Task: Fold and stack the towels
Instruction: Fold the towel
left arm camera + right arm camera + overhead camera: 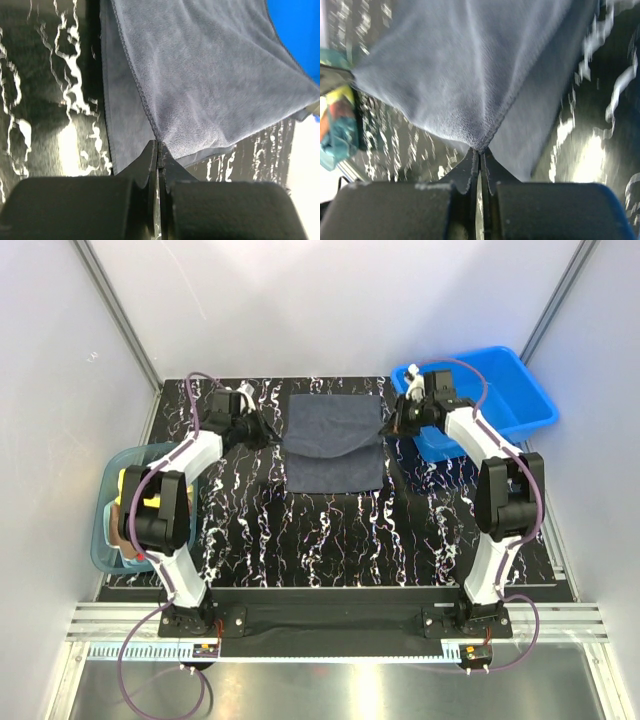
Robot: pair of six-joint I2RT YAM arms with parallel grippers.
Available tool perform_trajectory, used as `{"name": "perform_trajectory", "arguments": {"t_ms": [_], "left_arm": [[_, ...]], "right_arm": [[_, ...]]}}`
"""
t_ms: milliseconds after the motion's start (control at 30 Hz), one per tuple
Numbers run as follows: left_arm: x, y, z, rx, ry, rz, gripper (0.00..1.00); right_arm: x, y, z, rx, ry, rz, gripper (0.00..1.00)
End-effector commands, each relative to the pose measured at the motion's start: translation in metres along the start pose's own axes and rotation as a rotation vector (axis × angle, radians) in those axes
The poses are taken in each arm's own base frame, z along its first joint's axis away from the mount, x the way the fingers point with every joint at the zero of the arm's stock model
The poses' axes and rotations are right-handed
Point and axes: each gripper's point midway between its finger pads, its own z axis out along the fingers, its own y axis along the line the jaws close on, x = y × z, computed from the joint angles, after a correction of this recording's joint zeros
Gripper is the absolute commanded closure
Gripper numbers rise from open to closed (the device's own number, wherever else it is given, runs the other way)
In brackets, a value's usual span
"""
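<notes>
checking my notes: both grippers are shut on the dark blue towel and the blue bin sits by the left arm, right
No. The blue bin sits by the right arm, per the top external view. Both the left gripper and right gripper are shut on the dark blue towel.

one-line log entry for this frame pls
phase: mid-fold | left gripper: shut on slate-blue towel corner | right gripper: shut on another corner | towel: partly doubled over | teal tub: more cloths inside

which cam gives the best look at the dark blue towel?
Top external: the whole dark blue towel shows, held between the left gripper and right gripper. Each wrist view shows only its pinched corner and nearby cloth.
</notes>
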Motion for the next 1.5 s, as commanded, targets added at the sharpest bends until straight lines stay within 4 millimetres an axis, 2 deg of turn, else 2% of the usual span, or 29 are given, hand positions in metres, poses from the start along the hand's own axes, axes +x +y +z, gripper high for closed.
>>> {"name": "perform_trajectory", "arguments": {"t_ms": [0, 33, 67, 100, 133, 167, 233, 300, 400, 467, 633, 700, 767, 800, 867, 933, 1000, 1033, 1067, 1133, 1167, 1200, 1300, 1467], "left_arm": [[0.015, 0.014, -0.002, -0.072, -0.014, 0.0, 1.0], [0.02, 0.017, -0.001, -0.086, -0.007, -0.004, 1.0], [0.025, 0.021, 0.0, -0.099, -0.001, -0.001, 1.0], [0.039, 0.028, 0.002, -0.122, 0.026, -0.006, 1.0], [0.044, 0.031, 0.003, -0.135, 0.033, -0.01, 1.0], [0.051, 0.038, 0.003, -0.159, 0.04, -0.018, 1.0], [0.065, 0.045, 0.006, -0.174, 0.06, -0.025, 1.0], [0.077, 0.052, 0.011, -0.197, 0.09, -0.028, 0.99], [0.093, 0.059, 0.016, -0.227, 0.141, -0.021, 0.9], [0.1, 0.058, 0.015, -0.229, 0.156, -0.012, 0.86], [0.111, 0.031, 0.002, -0.151, 0.159, 0.008, 0.83], [0.115, 0.033, -0.002, -0.18, 0.152, 0.013, 0.8], [0.108, 0.041, -0.006, -0.242, 0.107, 0.011, 0.71], [0.105, 0.042, -0.007, -0.255, 0.094, 0.008, 0.68], [0.095, 0.039, -0.011, -0.297, 0.028, 0.032, 0.63], [0.088, 0.024, -0.014, -0.304, -0.022, 0.106, 0.6], [0.092, -0.006, -0.009, -0.248, -0.046, 0.188, 0.59], [0.095, -0.016, -0.005, -0.213, -0.039, 0.222, 0.59], [0.111, -0.024, 0.004, -0.175, 0.01, 0.229, 0.59], [0.12, -0.032, 0.016, -0.124, 0.04, 0.209, 0.62], [0.124, -0.032, 0.021, -0.12, 0.058, 0.197, 0.63], [0.133, -0.021, 0.03, -0.147, 0.087, 0.187, 0.64], [0.14, 0.001, 0.039, -0.231, 0.103, 0.167, 0.69], [0.141, 0.032, 0.039, -0.38, 0.086, 0.145, 0.7]], "right_arm": [[0.022, -0.012, -0.01, 0.057, 0.016, 0.011, 0.97], [0.026, -0.01, -0.01, 0.044, 0.022, 0.01, 0.97], [0.039, -0.015, -0.008, 0.05, 0.046, 0.028, 0.97], [0.042, -0.017, -0.009, 0.051, 0.041, 0.031, 0.96], [0.045, -0.016, -0.009, 0.049, 0.042, 0.038, 0.96], [0.057, -0.022, -0.007, 0.063, 0.063, 0.051, 0.95], [0.061, -0.022, -0.009, 0.058, 0.066, 0.052, 0.93], [0.07, -0.025, -0.01, 0.073, 0.079, 0.065, 0.86], [0.075, -0.03, -0.016, 0.111, 0.09, 0.073, 0.74], [0.078, -0.033, -0.019, 0.134, 0.096, 0.091, 0.72], [0.077, -0.018, -0.036, 0.129, 0.078, 0.122, 0.67], [0.079, -0.011, -0.041, 0.131, 0.068, 0.133, 0.65], [0.085, -0.01, -0.041, 0.178, 0.067, 0.145, 0.6], [0.089, -0.001, -0.038, 0.178, 0.069, 0.131, 0.59], [0.098, -0.005, -0.034, 0.235, 0.06, 0.141, 0.58], [0.102, -0.007, -0.026, 0.274, 0.036, 0.148, 0.58], [0.111, -0.012, -0.017, 0.29, 0.037, 0.153, 0.6], [0.113, -0.015, -0.014, 0.322, 0.023, 0.16, 0.61], [0.118, -0.018, -0.011, 0.334, 0.026, 0.165, 0.62], [0.117, -0.022, -0.006, 0.352, 0.005, 0.165, 0.65], [0.119, -0.024, -0.005, 0.363, 0.002, 0.16, 0.66], [0.117, -0.026, -0.002, 0.369, -0.009, 0.154, 0.67], [0.122, -0.037, 0.0, 0.411, -0.014, 0.14, 0.68], [0.136, -0.045, 0.007, 0.427, 0.014, 0.139, 0.68]]}}
